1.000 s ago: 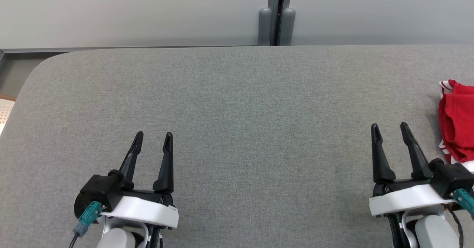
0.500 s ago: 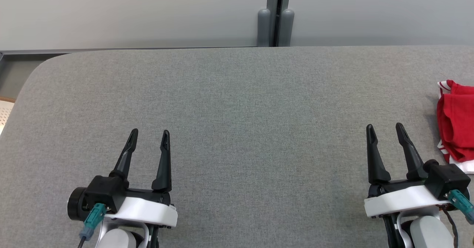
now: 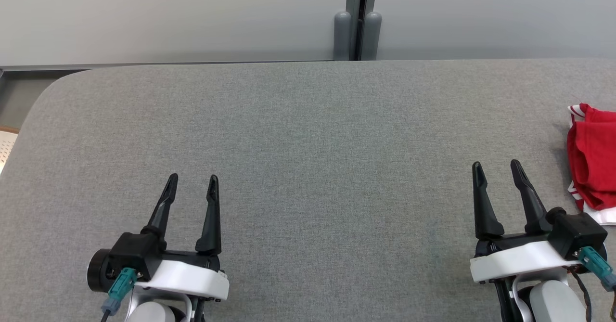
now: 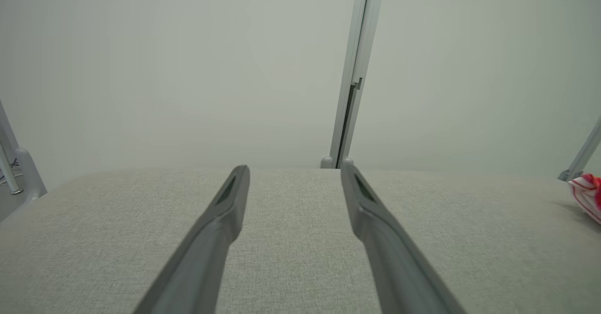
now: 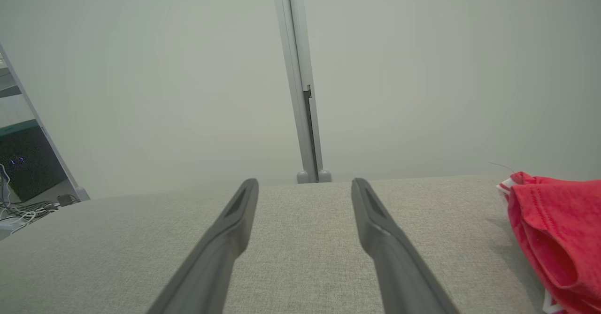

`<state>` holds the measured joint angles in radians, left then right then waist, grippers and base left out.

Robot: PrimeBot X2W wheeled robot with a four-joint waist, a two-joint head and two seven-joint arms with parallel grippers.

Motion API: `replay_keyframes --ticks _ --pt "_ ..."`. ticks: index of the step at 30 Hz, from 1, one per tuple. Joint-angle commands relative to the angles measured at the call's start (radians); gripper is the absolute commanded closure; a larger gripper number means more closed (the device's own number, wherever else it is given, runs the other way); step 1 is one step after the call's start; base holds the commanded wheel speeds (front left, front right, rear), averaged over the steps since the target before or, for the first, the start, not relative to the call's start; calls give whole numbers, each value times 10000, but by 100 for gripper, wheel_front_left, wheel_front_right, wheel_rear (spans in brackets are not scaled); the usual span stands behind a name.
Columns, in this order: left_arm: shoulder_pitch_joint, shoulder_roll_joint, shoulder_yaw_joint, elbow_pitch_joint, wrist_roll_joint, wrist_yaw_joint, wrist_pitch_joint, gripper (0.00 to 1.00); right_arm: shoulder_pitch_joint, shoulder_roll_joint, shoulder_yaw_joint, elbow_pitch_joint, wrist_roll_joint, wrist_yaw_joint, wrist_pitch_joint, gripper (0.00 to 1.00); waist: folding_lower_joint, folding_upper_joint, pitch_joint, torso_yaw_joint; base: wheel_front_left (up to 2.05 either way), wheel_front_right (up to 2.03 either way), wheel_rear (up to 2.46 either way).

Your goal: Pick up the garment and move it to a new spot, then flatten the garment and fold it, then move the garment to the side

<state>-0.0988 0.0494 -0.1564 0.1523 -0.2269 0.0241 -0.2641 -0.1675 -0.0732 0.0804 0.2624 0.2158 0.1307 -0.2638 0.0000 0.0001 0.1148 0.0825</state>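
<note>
2 to account for: left gripper (image 3: 192,178) and right gripper (image 3: 495,164), each spread wide with nothing between the fingers. Low over the near part of the grey counter (image 3: 308,134), well apart from one another, pointing toward the back wall.

As for the red garment (image 3: 593,153): in a compact heap with white trim at the counter's far right, just beside the right gripper and not touching it. Partly cut off by the head view's border. Hard to tell whether neatly folded or merely bunched, though the right wrist view gives a look at layered edges. Fits a garment lying at the side to be fetched, and equally a folded one set aside there. No calling which from here.

Either way, worth keeping both grippers parted and off the fabric, so as not to snag or drag a layer.

On the right, margin unknown: counter's edge out of sight past the garment, so go gently with any sweep that way. On the left, a rounded corner and a drop beyond. In the middle and toward the back, plenty of open room, ending at the wall and the grey post (image 3: 356,23).
</note>
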Motion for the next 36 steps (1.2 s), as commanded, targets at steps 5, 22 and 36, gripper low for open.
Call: replay_keyframes --ticks 5,22,36 --pt "124 37 124 -42 -212 -262 4 0 58 33 63 -67 -29 0 -6 0 0 -1 17 -20 0 0 0" --pt "335 -38 134 429 -949 -438 73 100 284 147 24 312 416 0 89 100 0 -1 -38 -35 0 0 0" --pt "226 130 427 544 -3546 -648 618 100 329 109 -294 215 3013 0 741 100 0 -1 -162 -125 0 0 0"
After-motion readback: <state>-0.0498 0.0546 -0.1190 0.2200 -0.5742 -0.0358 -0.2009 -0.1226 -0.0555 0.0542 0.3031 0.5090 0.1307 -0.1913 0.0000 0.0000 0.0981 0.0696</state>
